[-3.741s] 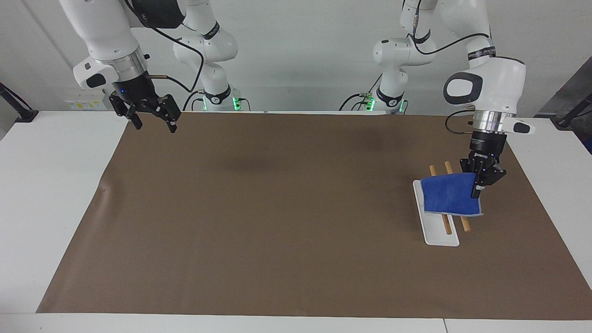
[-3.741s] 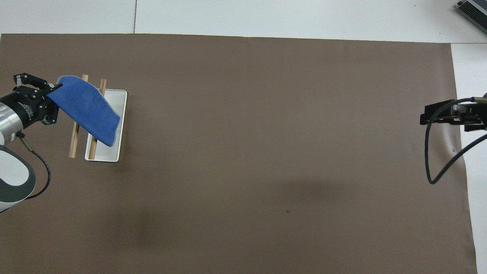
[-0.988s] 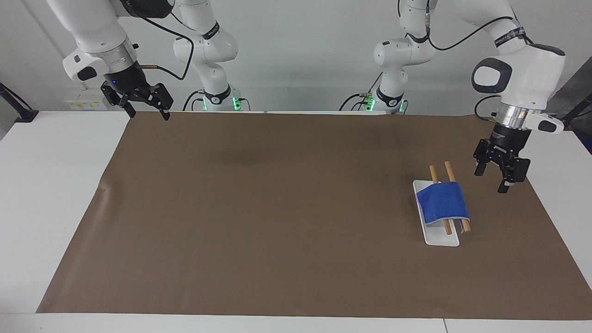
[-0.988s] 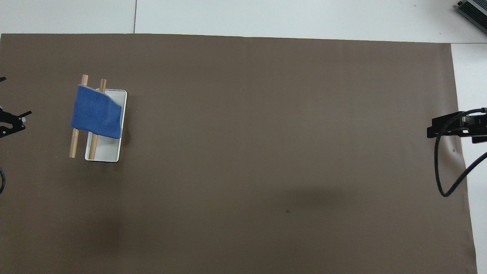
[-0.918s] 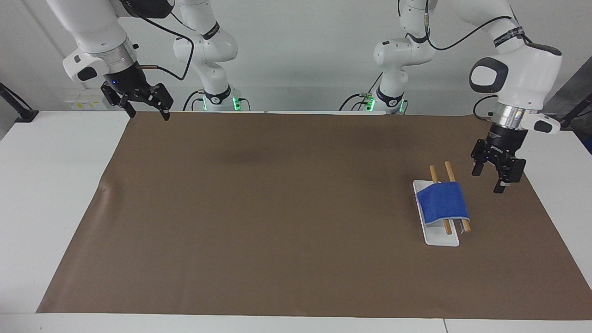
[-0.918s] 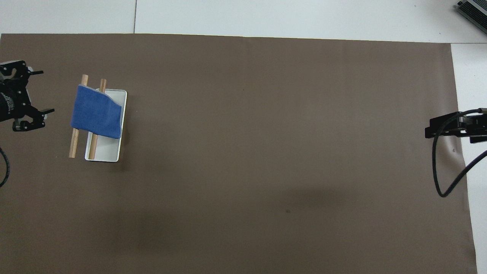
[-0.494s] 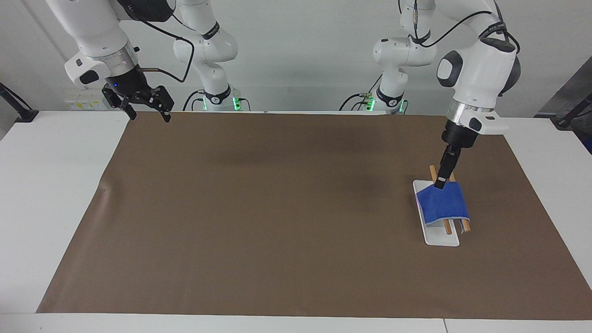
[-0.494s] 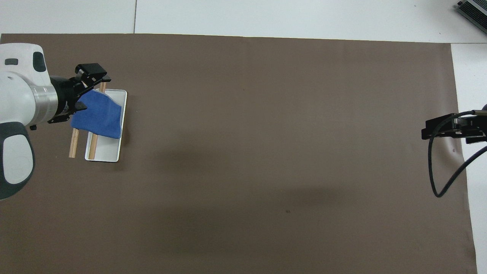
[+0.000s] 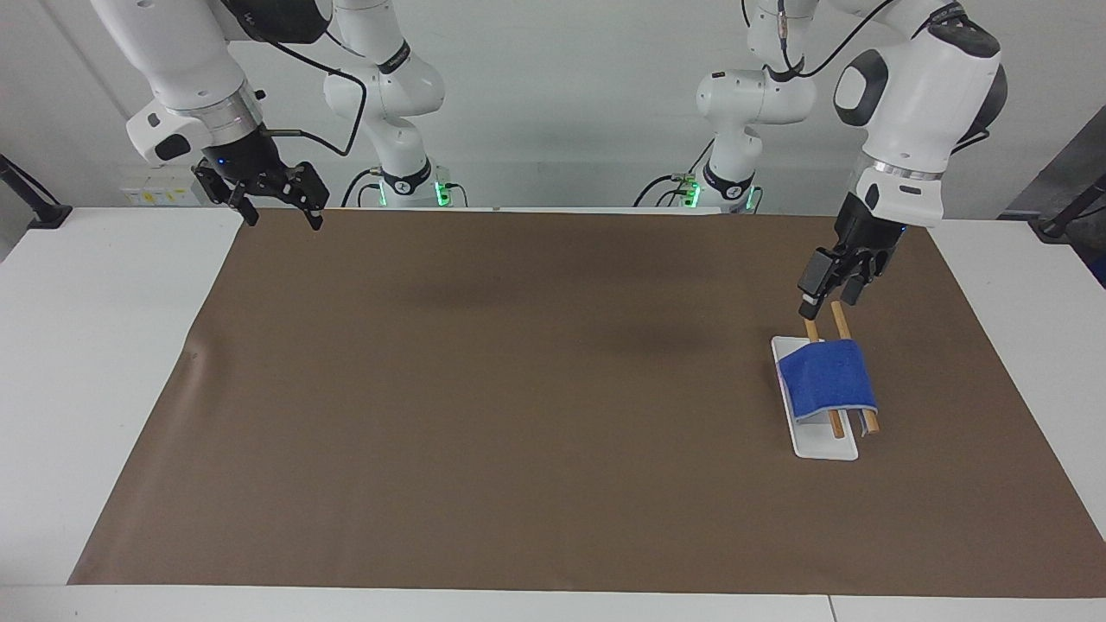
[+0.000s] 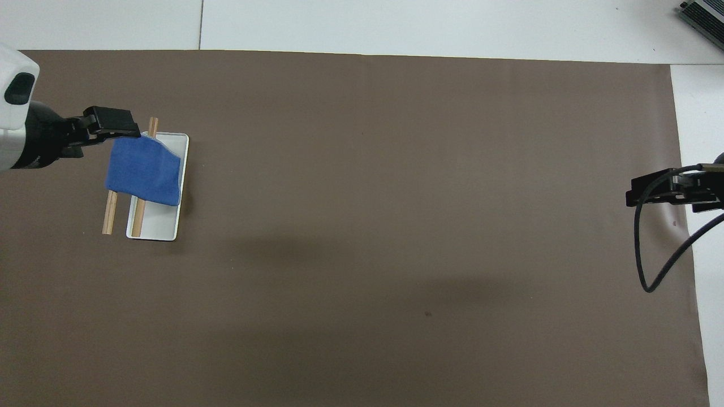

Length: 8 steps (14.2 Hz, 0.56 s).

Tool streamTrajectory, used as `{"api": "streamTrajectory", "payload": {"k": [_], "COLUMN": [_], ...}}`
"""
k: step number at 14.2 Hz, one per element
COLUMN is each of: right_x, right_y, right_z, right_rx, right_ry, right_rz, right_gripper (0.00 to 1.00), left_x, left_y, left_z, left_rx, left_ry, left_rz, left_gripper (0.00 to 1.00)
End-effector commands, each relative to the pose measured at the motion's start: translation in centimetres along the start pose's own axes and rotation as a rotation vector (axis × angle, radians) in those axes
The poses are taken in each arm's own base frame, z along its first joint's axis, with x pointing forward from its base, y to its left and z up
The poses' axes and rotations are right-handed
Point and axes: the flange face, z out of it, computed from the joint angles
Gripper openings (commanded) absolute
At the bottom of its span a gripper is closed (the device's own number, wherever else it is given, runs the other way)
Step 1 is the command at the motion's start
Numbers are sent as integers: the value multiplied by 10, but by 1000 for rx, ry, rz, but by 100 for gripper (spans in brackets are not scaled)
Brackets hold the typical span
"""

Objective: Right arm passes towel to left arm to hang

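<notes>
**benchrat:** Blue towel [image 9: 827, 377] is draped over two wooden rods [image 9: 839, 324] that stick out over a white tray [image 9: 821, 444], down at the left arm's end of the surface [image 9: 104, 363]. One edge flops onto the tray, nothing is touching it.

**servo_sam:** and the left end effector [image 9: 828, 292]?

**benchrat:** Up in the air over the rod ends that poke out of the towel on the side away from the robots, clear of the cloth. Fingers spread, nothing between them.

**servo_sam:** right one?

**benchrat:** Right end effector [image 9: 275, 197] hangs over the edge of the brown mat [image 9: 484, 397] at its own end, about halfway along, well apart from the towel. Fingers [image 9: 249, 211] spread too, empty. From overhead you only catch its black tip and a loop of cable [image 10: 656, 249] at the mat's edge.
</notes>
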Motion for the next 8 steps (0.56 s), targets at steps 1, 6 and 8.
{"api": "streamTrajectory", "payload": {"k": [1,6,8], "right_x": [-1,-1,0], "right_y": [-7,-10,-10], "right_z": [2,2,3], "right_rx": [-19,-14,-10], "right_ry": [20,28,38], "right_rz": [-26,-18,-6], "right_gripper": [100,100,100], "left_x": [-4,-16,-18], "left_y": [-7,-8,-14], "left_z": [-18,-25,-25], "left_rx": [43,64,84], "left_ry": [-84,-190,-210], "left_rz": [112,173,256], "left_gripper": [100,100,100]}}
